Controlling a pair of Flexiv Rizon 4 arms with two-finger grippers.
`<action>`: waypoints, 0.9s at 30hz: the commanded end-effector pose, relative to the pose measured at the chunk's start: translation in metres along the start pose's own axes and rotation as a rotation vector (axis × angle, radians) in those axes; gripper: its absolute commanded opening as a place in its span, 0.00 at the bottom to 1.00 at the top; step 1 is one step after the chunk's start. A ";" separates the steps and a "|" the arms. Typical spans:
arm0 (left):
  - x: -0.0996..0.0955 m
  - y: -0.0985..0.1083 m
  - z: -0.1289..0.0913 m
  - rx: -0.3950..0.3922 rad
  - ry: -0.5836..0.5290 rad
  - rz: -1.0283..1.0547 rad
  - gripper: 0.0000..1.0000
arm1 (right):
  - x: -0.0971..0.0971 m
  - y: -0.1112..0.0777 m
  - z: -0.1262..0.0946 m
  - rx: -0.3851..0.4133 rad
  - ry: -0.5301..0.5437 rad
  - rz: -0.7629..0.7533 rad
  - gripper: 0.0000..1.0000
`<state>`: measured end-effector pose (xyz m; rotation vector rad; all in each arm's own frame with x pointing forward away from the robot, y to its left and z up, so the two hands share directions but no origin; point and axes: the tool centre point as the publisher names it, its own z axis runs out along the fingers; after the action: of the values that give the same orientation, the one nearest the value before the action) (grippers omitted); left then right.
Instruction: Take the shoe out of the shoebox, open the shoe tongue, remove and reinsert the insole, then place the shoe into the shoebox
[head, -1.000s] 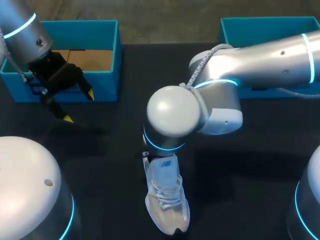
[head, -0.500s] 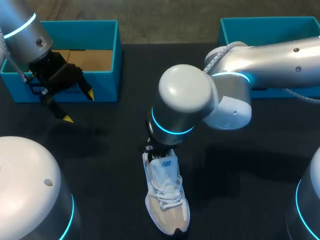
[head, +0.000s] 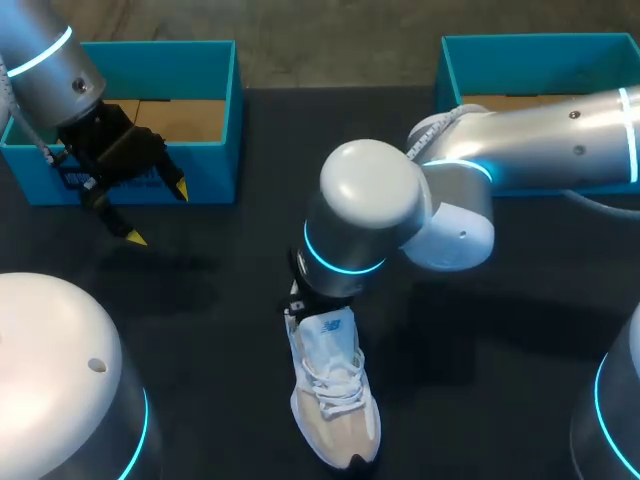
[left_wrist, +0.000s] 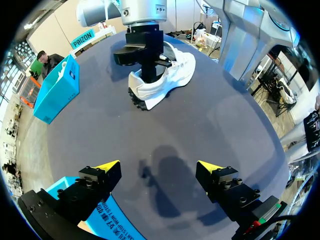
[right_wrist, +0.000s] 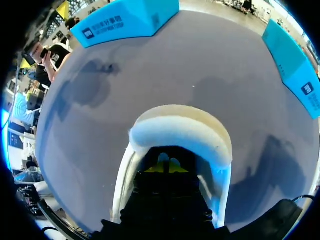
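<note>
So the shoe (head: 335, 400) was out on the tabletop (head: 200, 340), lying lengthwise with the toe toward the robot and the heel farther out. The right gripper (right_wrist: 168, 164) was plunged straight down into the heel opening, its yellow tips drawn close together deep inside. I couldn't tell if the insole was pinched between them. The right arm was clearly the nearer one. The left gripper (left_wrist: 157, 167) hung wide open and empty, well apart, beside the left shoebox (head: 215, 60).

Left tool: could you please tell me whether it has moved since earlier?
No. The left tool remains just before the front wall of the left shoebox.
</note>
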<state>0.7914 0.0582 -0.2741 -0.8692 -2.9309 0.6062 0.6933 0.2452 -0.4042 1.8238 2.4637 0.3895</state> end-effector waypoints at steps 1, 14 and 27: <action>0.001 -0.001 0.000 -0.004 -0.001 0.000 1.00 | 0.002 -0.003 -0.001 -0.002 -0.036 0.011 0.00; 0.001 -0.001 0.000 -0.004 -0.001 0.000 1.00 | 0.008 0.019 -0.025 -0.090 -0.088 -0.057 0.00; 0.001 -0.001 0.000 -0.004 -0.001 0.000 1.00 | 0.003 0.010 0.004 -0.037 -0.086 -0.060 0.00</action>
<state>0.7914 0.0582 -0.2741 -0.8692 -2.9309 0.6062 0.7022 0.2492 -0.3974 1.7060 2.4268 0.3470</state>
